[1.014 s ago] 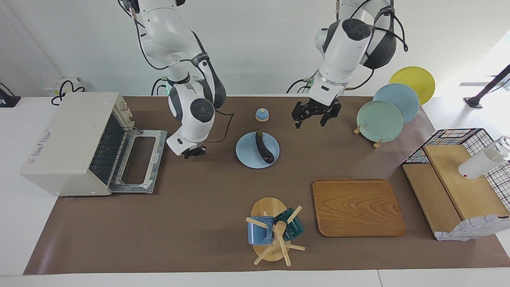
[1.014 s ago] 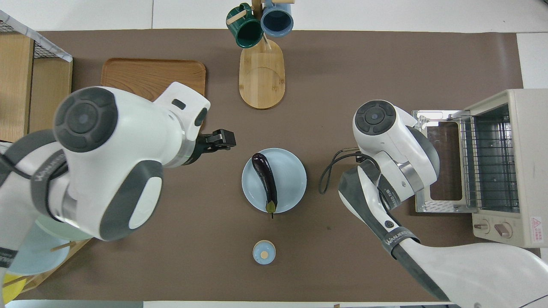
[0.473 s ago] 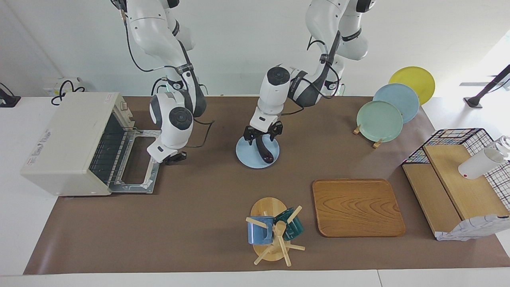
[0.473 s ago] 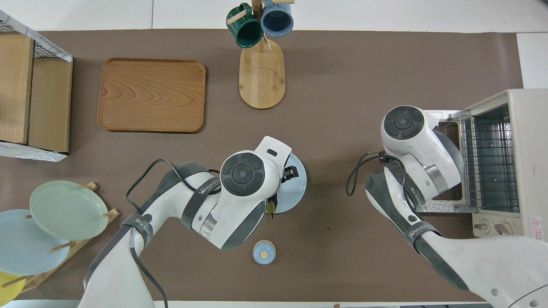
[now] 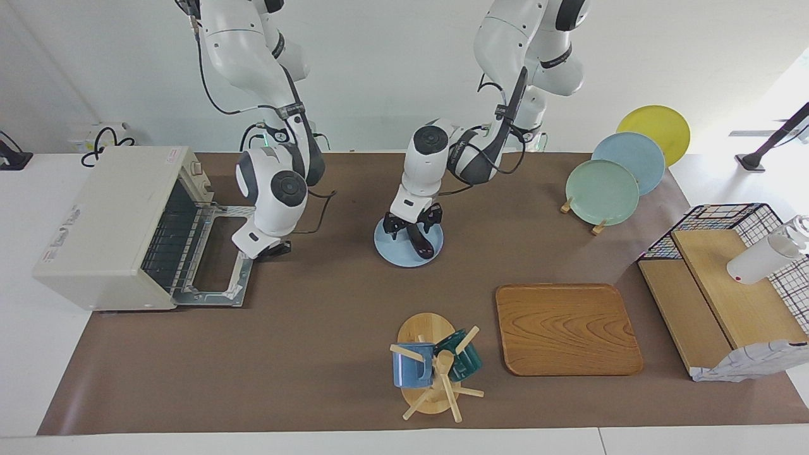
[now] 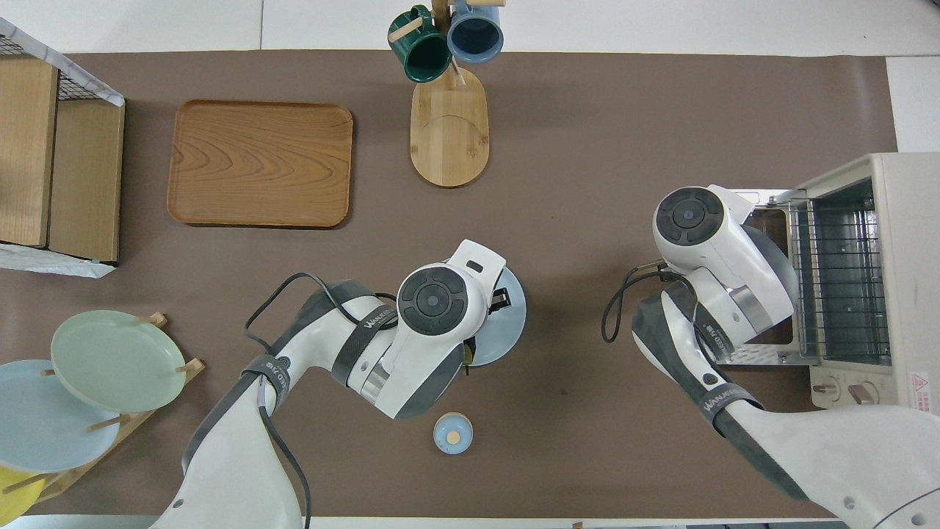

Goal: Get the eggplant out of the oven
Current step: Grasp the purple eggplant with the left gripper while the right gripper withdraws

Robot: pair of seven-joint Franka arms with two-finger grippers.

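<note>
Already out of the oven (image 5: 107, 221): eggplant (image 5: 420, 241) lying on plate (image 5: 395, 249), desk centre. Left gripper (image 5: 412, 222) straddling its twelve-o'clock end, grip unclear. Right gripper (image 5: 273, 250) pressed together, waiting beside oven door.

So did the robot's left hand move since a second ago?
Yes. The left gripper came down from beside the plate rack to the eggplant on the blue plate.
</note>
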